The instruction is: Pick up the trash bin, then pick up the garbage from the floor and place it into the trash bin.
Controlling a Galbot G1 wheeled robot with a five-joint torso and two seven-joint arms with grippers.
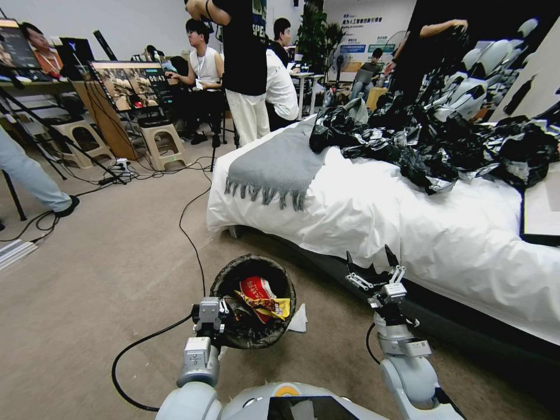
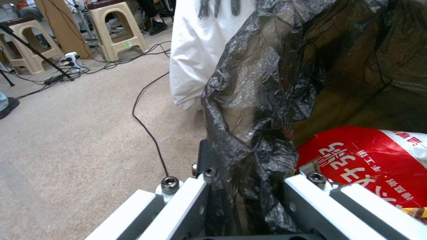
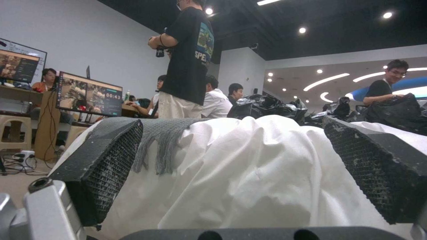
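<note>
The trash bin (image 1: 254, 335), lined with a crinkled black bag, hangs low over the carpet in front of me. My left gripper (image 1: 219, 315) is shut on its near-left rim; the left wrist view shows the bag (image 2: 253, 133) pinched between the fingers (image 2: 186, 200). Inside the bin lie a red-and-white pack (image 1: 258, 290) (image 2: 369, 160) and a yellow wrapper (image 1: 273, 305). A white paper scrap (image 1: 299, 320) rests on the floor just right of the bin. My right gripper (image 1: 370, 263) (image 3: 240, 173) is raised and open with nothing between its fingers, facing the bed.
A bed with a white duvet (image 1: 408, 221) runs along the right, with a grey throw (image 1: 274, 169) and a heap of shiny black plastic (image 1: 443, 140). A black cable (image 1: 192, 239) crosses the carpet. Stools (image 1: 163, 146), monitors and people stand at the back left.
</note>
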